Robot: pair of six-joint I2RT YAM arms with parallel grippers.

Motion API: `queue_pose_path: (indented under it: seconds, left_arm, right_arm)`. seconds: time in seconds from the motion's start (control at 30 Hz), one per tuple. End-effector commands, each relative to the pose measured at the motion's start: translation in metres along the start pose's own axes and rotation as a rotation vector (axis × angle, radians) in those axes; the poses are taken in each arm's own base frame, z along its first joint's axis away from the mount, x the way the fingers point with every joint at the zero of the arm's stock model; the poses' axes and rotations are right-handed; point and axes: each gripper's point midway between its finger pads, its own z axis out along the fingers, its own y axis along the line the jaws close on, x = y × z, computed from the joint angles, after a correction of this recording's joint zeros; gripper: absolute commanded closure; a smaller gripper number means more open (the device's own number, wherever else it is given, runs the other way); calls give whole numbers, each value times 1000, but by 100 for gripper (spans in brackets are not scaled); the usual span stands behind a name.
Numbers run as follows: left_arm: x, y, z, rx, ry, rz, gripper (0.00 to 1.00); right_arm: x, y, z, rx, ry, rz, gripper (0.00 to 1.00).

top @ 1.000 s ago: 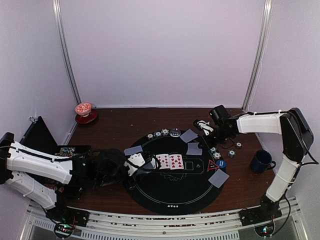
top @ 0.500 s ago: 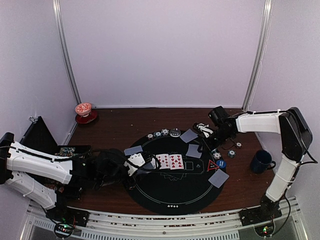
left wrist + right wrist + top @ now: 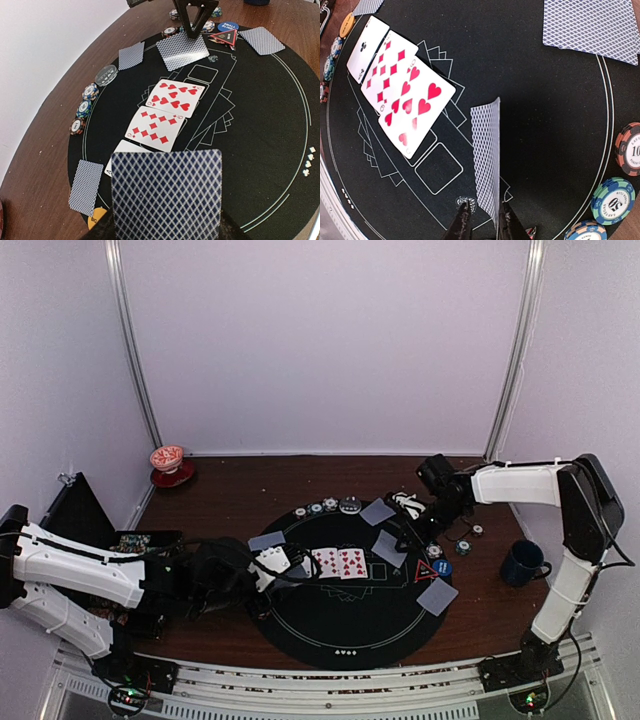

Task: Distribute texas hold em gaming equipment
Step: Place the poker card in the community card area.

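Right wrist: playing card [image 3: 487,155] stands edge-on between jaws of the right tool [image 3: 485,214].

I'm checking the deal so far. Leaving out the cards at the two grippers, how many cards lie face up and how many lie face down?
Face-up white playing cards: 3
Face-down grey-blue-backed playing cards: 3
Total: 6

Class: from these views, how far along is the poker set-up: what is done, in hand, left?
Done: three face-up cards, face-down cards and chips are laid out. In hand: the left gripper clamps a flat card; the right gripper straddles an upright card. Left: laying both down.
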Motion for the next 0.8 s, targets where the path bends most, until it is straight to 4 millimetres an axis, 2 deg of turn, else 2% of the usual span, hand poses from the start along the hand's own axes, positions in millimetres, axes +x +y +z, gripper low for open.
queue_pose_path:
  seconds: [0.0, 0.1, 0.3, 0.47, 0.63, 0.77]
  left_arm:
    - [-22, 5, -3, -19, -65, -24, 46]
    - [-22, 5, -2, -19, -63, -22, 46]
    - [-21, 4, 1, -19, -56, -20, 46]
    - [-21, 4, 1, -19, -55, -19, 46]
    - [-20, 4, 2, -21, -49, -18, 46]
    - [-19, 5, 3, -28, -48, -16, 46]
  right_arm:
    - [-6, 3, -3, -19, -3, -17, 82]
    - [-6, 1, 2, -17, 10, -14, 84]
    - [-5, -10, 12, 16, 43, -6, 100]
    - [-6, -9, 12, 13, 45, 16, 100]
    - [-9, 10, 6, -82, -9, 69, 100]
    - [-14, 16, 9, -127, -32, 108, 100]
